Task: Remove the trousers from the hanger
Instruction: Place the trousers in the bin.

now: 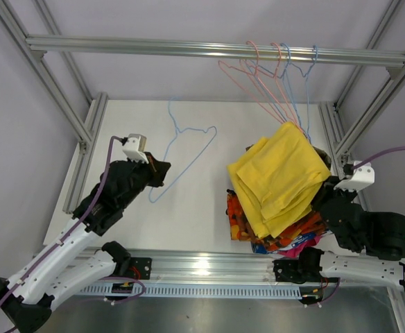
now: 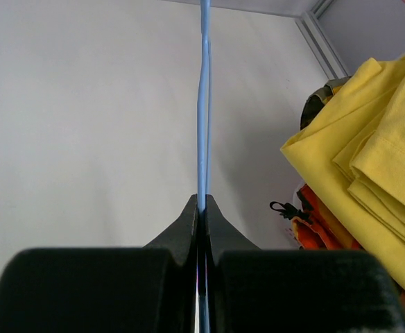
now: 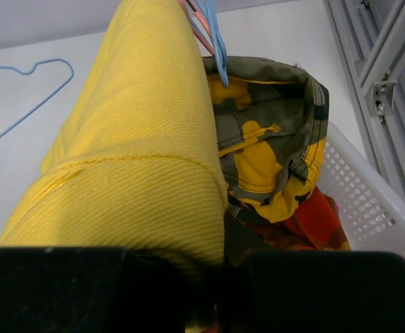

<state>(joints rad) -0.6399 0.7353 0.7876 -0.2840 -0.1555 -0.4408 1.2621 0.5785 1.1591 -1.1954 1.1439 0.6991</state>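
Note:
The blue wire hanger (image 1: pixel 186 148) lies bare over the white table, and my left gripper (image 1: pixel 158 171) is shut on its lower wire (image 2: pixel 203 139), which runs straight out from between the fingertips (image 2: pixel 202 207). The plain yellow trousers (image 1: pixel 280 177) drape over the heap on the right. My right gripper (image 3: pixel 220 257) is shut on their folded edge (image 3: pixel 140 180); in the top view its fingers (image 1: pixel 325 196) sit at the cloth's right side. Camouflage trousers (image 3: pixel 265 149) lie beside the yellow ones, with orange-red ones (image 1: pixel 243 220) below. Pink and blue hanger wires (image 3: pixel 213 35) dip between the yellow and camouflage cloth.
Several pink and blue hangers (image 1: pixel 279 69) hang from the aluminium rail (image 1: pixel 188 47) at the back. A white mesh basket (image 3: pixel 372 201) holds the heap. Frame posts (image 1: pixel 84 132) stand along both table sides.

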